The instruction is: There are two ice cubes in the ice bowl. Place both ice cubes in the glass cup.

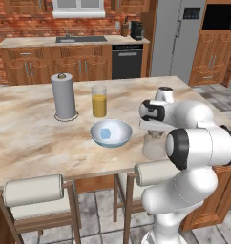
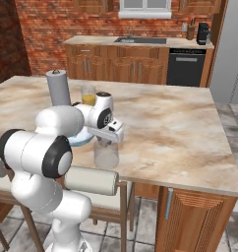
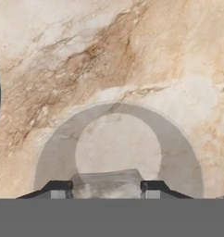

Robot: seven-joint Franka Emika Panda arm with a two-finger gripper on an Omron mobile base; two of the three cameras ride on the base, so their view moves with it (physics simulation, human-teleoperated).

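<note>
1. Marbled beige tabletop (image 1: 31,138) in a brick-walled kitchen; wooden cabinets, a sink and a dark dishwasher line the far wall.
2. Hidden or unclear: the arm's white body covers part of the glass cup (image 1: 153,147) in the left base view and most of the ice bowl (image 2: 81,139) in the right base view. The cup's clear walls are hard to trace against the marble.
3. Pincer (image 3: 107,187): closed narrow on a whitish-grey ice cube (image 3: 108,181), which sits between the two dark fingertips (image 3: 58,187) in the hand view. It hangs directly over the mouth of the cup, whose round rim and base show beneath it.
4. Ice bowl, left base view (image 1: 111,133): pale blue, just left of the cup, with a light blue ice cube (image 1: 106,133) lying inside.
5. Surroundings: a juice glass (image 1: 99,101) with orange liquid stands behind the bowl; a grey paper towel roll (image 1: 64,96) stands upright to its left. Two padded stools (image 1: 34,190) are tucked at the near edge of the tabletop.
</note>
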